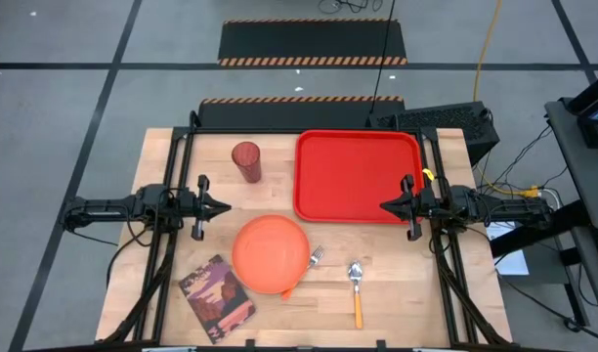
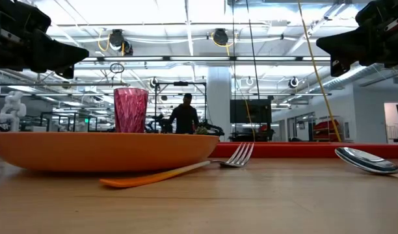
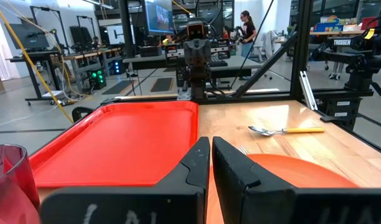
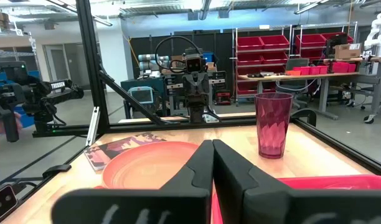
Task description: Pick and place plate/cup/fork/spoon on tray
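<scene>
1. The tray [image 1: 358,176] sits on the table [image 1: 162,244] toward its far right part, with nothing on its red floor.
2. The cup [image 1: 246,161] stands upright just left of the tray, apart from it.
3. The plate [image 1: 270,253] lies on the near side of the tray's left corner, close but not touching it.
4. The fork [image 1: 306,268] lies at the plate's right edge, tines toward the tray, and its orange handle runs under the plate's rim; the low view shows the handle tucked beneath the plate.
5. The spoon [image 1: 356,289] lies right of the fork, on the near side of the tray, bowl toward the tray and handle pointing away from it.
6. A patterned book [image 1: 216,296] lies well off the tray's near-left corner, beyond the plate.
7. The left gripper [image 1: 224,207] hovers left of the tray, between cup and plate, fingers pressed together and holding nothing.
8. The right gripper [image 1: 384,206] hangs over the tray's near right edge, fingers closed and empty.
</scene>
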Controlling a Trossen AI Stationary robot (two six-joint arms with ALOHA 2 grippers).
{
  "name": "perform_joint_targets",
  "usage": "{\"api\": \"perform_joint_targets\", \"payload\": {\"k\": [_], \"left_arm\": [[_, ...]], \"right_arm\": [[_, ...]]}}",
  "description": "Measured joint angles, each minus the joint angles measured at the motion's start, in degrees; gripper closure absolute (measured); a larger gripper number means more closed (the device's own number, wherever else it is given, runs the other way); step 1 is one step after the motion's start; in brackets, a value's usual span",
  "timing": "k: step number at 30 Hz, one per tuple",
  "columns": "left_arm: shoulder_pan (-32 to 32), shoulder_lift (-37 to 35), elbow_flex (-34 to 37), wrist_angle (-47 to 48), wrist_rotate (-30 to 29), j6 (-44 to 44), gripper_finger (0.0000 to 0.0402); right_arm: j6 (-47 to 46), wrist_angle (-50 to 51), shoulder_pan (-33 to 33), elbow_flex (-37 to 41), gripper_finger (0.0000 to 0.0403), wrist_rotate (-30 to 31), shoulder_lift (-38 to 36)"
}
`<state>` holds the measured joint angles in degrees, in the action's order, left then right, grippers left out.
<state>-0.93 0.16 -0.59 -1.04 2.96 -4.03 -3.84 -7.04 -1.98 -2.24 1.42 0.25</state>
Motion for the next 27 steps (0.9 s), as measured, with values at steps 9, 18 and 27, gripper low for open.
{"api": "perform_joint_targets", "payload": {"k": [9,18,27], "left_arm": [[0.0,0.01,0.0,-0.02,0.0,-0.09,0.0378],[0.0,0.0,0.01,-2.45,-3.03,-1.32,0.0378],[0.0,0.01,0.01,-5.15,-3.08,-1.28,0.0378]], "right_arm": [[0.01,0.0,0.02,0.0,0.0403,0.01,-0.01],[0.0,0.02,0.02,0.0,0.0403,0.01,0.0],[0.09,0.0,0.01,0.0,0.0403,0.01,-0.01]]}}
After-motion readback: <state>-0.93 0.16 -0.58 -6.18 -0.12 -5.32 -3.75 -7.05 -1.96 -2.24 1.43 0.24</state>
